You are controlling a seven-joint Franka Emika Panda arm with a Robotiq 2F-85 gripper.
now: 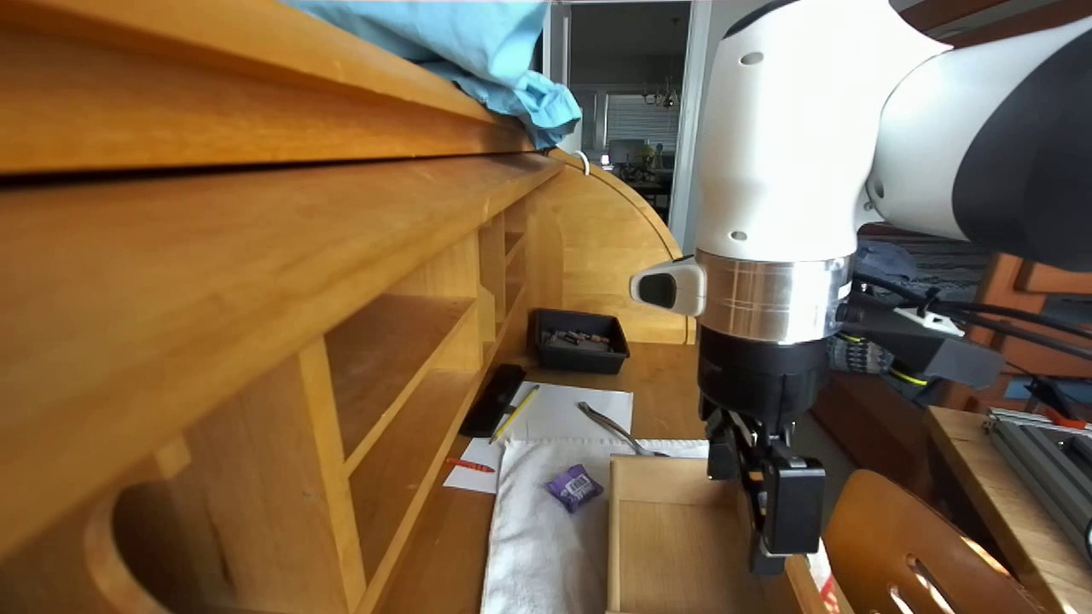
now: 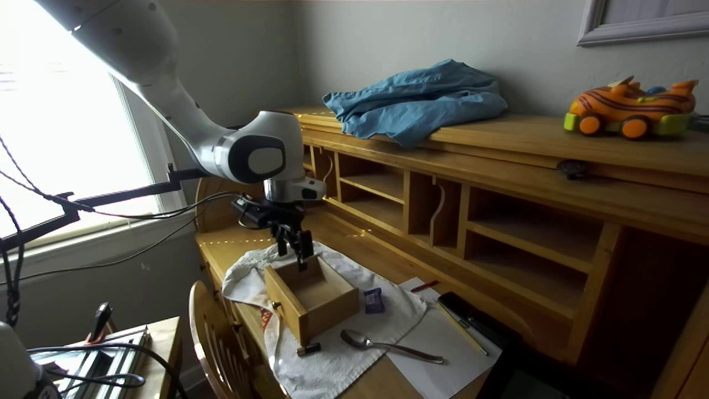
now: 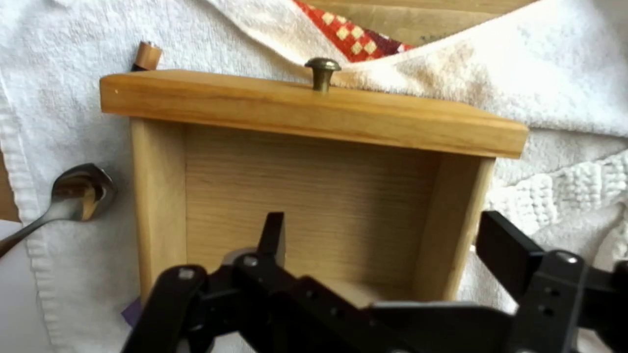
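Pincer (image 3: 382,221) at brass-knobbed wooden drawer (image 3: 294,112)

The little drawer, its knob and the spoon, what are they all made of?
The drawer looks like wood: grain lines show, and the smooth orange-brown outside is probably varnished. Its knob seems to be metal, perhaps aged brass, from the dull brownish-gold glint. The spoon looks like polished metal, maybe steel, because it gleams with reflections.
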